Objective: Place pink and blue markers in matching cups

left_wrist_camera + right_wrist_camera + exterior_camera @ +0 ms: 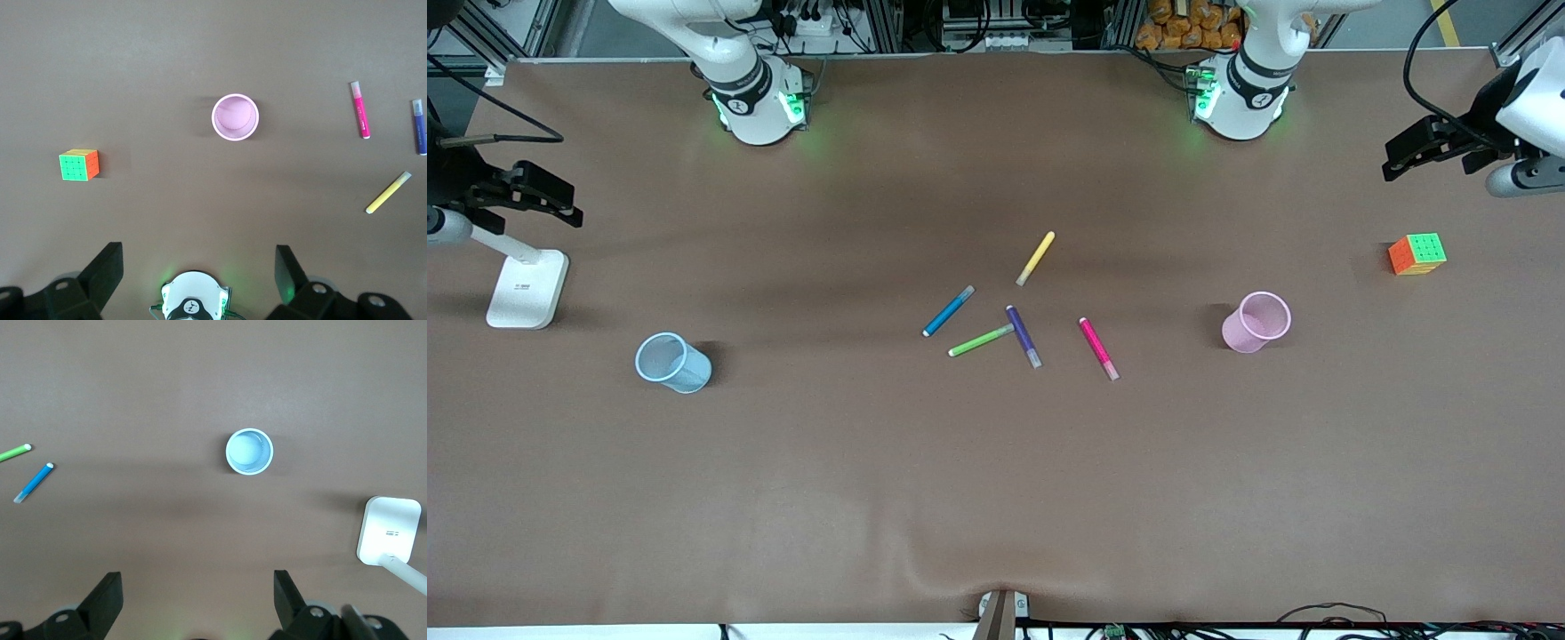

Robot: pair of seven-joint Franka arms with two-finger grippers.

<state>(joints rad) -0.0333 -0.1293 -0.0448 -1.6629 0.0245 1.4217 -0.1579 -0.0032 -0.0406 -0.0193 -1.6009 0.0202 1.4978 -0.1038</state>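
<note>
Front view: the pink marker (1098, 348) and blue marker (948, 311) lie mid-frame among green (980, 340), purple (1024, 336) and yellow (1036, 258) pens. The pink cup (1256, 322) stands at centre right, the blue cup (671, 362) at lower left. The left gripper (1427, 147) waits at the upper right edge and the right gripper (529, 191) at the upper left edge.

Left wrist view: the left gripper's fingers (103, 273) are spread wide, holding nothing, above the pink cup (235, 117) at centre.

Right wrist view: the right gripper's fingers (103, 597) are wide apart, empty, over the blue cup (249, 451).
</note>
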